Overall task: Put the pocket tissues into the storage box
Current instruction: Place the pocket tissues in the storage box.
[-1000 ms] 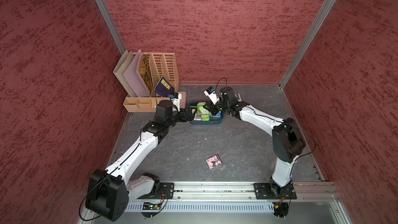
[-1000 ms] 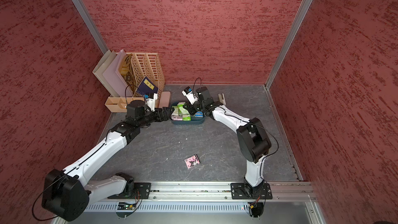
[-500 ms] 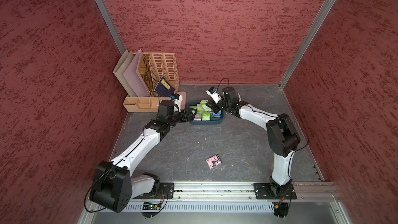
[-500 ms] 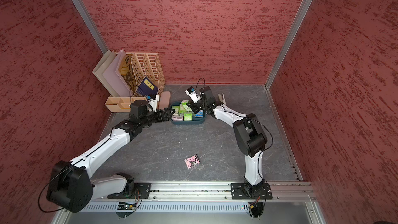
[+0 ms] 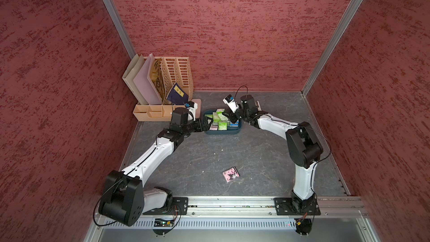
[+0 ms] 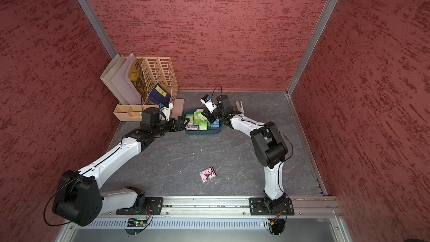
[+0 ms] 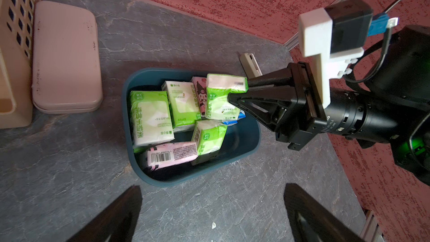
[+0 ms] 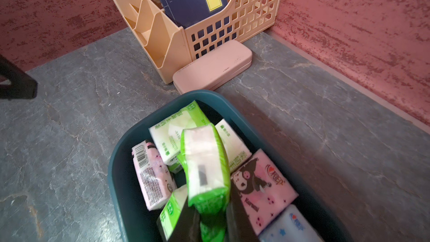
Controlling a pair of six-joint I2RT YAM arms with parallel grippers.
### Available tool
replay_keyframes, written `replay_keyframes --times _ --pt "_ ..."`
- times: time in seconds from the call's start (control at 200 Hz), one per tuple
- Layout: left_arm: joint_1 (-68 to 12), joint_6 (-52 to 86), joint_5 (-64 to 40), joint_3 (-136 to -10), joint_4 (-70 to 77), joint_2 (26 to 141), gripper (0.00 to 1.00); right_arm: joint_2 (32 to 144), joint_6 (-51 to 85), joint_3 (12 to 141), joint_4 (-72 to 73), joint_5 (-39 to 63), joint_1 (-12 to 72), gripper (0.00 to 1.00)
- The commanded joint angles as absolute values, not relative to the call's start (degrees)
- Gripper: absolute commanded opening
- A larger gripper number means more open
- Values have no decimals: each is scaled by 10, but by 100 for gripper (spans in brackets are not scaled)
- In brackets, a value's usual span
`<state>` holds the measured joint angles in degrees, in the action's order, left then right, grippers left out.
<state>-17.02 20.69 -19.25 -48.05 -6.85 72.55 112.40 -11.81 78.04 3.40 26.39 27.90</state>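
Two fingers of the right gripper (image 7: 238, 89) were pinched nearly shut on one green tissue packet (image 7: 220, 94), held by its end & hanging tilted over the pile, apparently not resting on it. Below sat the teal storage box (image 7: 126, 112) w/ half a doz or so packets already in: green ones, a pink Kuromi one (image 8: 260, 182), a pink one showing its barcode (image 7: 172, 157) & a light blue one (image 8: 288, 226) under the gripper. Bare box floor (image 7: 237, 140) showed along the side nearest the arm bases. Best way to finish, imo: shift the packet over that gap, drop the wrist so it lies flatter and lower, then let go. Released from up there on a slant it could slide off the heap & over the low rim. The left gripper (image 7: 214, 215) stood wide open, holding nothing, just outside the box's rim; it should stay clear, or could brace the box if nudged. One pink packet (image 5: 230, 174) lay alone on the table (image 5: 256, 154), well apart from the box, near the front rail, so it's prob next.
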Motion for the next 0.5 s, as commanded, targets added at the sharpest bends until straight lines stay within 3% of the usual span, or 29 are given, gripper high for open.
replay_keyframes --times 0.0,0.235,0.496 --pt "-166 198 -197 -497 -73 728 100 1067 -112 754 57 289 277 0" --pt "-166 200 -196 -494 -71 726 100 1006 -89 670 74 305 284 0" --pt "-166 202 -201 -497 -69 726 100 1016 -81 646 89 286 286 0"
